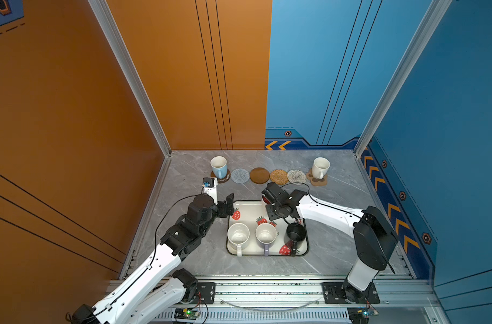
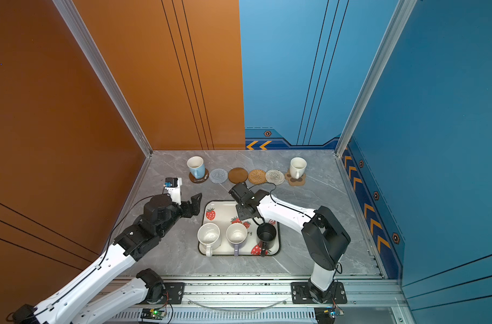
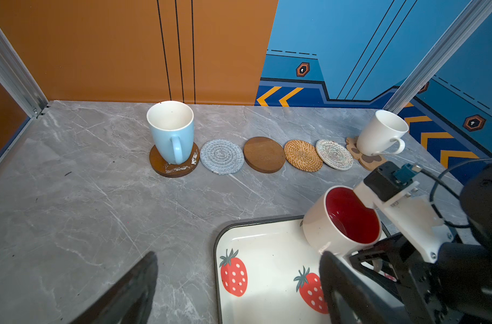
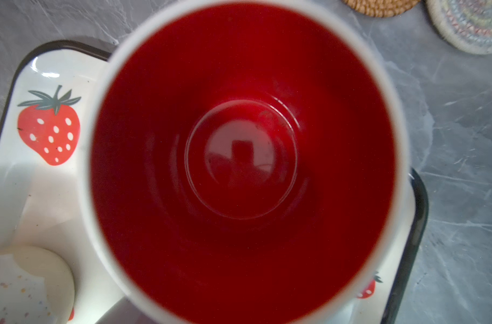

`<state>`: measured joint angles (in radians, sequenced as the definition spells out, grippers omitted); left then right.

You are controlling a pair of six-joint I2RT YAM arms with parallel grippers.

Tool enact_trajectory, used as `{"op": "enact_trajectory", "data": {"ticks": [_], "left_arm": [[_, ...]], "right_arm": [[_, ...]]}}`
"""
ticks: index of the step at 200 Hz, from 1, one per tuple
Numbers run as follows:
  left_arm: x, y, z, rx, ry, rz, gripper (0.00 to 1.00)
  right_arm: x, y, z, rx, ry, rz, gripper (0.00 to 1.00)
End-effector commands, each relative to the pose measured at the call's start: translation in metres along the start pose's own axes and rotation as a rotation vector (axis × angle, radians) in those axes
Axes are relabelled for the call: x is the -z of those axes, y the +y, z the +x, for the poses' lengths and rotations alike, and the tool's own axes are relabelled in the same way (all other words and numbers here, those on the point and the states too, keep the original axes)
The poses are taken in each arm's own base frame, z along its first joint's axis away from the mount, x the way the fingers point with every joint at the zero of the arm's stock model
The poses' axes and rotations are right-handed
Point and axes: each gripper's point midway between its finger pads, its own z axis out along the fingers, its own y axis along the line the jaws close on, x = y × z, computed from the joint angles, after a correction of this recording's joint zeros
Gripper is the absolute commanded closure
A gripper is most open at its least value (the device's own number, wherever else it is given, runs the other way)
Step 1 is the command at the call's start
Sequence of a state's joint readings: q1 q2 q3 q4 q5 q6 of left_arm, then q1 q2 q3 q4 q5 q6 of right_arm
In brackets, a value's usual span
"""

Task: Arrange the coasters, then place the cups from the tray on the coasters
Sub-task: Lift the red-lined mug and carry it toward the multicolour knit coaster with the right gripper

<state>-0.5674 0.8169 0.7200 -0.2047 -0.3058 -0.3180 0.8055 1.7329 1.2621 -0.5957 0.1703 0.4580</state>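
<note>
Fingers: the left fingers [image 3: 132, 291] stand wide apart with nothing between them. In both top views they hang over the desk [image 1: 199, 252], just beside the far left corner of the tray [image 1: 247, 209].

Far row on the desk, left to right:
- left brown disc [image 1: 223, 179], carrying the light blue mug [image 1: 219, 167], upright
- grey woven round [image 1: 240, 176], bare
- middle brown disc [image 1: 259, 175], bare
- rattan round [image 1: 279, 176], bare
- white woven round [image 1: 296, 176], bare
- paw-print cork piece [image 1: 320, 181], carrying the cream mug [image 1: 321, 167], upright

Tray, near side, left to right: speckled white mug [image 1: 238, 234], lavender mug [image 1: 265, 233], black mug [image 1: 295, 233]. All three stand upright on the tray.

The right fingers [image 3: 364, 254] are closed on the red-inside mug [image 3: 348, 216]. The exact grip point is hidden. The mug is tilted over the tray's far middle part. I cannot tell whether its base touches the tray.
</note>
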Motion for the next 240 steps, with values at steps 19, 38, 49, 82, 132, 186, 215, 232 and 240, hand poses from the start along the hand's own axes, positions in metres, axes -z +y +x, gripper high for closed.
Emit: {"op": "enact_trajectory", "data": {"ticks": [19,38,49,82,132,186,215,232,240], "left_arm": [[0.002,0.003,-0.002,0.008,-0.013,0.003,0.10],[0.002,0.003,-0.002,0.008,-0.012,0.003,0.10],[0.002,0.002,-0.002,0.008,-0.014,0.005,0.10],[0.002,0.002,-0.002,0.008,-0.012,0.007,0.10],[0.002,0.003,-0.003,0.009,-0.014,0.001,0.10],[0.002,0.004,-0.003,0.012,-0.017,-0.004,0.10],[0.002,0.004,-0.003,0.014,-0.015,-0.005,0.10],[0.002,0.005,-0.003,0.018,-0.016,-0.007,0.10],[0.002,0.005,-0.003,0.018,-0.017,-0.007,0.10]], "right_arm": [[0.035,-0.013,-0.039,-0.024,-0.135,0.009,1.00],[0.040,-0.018,-0.045,-0.031,-0.151,0.007,1.00],[0.043,-0.022,-0.049,-0.037,-0.159,0.007,1.00],[0.052,-0.034,-0.062,-0.053,-0.187,0.000,1.00],[0.060,-0.074,-0.085,-0.105,-0.221,0.039,1.00],[0.065,-0.113,-0.107,-0.135,-0.242,0.086,1.00],[0.061,-0.135,-0.117,-0.154,-0.244,0.115,1.00],[0.054,-0.146,-0.122,-0.167,-0.235,0.126,1.00],[0.050,-0.151,-0.124,-0.174,-0.230,0.127,1.00]]}}
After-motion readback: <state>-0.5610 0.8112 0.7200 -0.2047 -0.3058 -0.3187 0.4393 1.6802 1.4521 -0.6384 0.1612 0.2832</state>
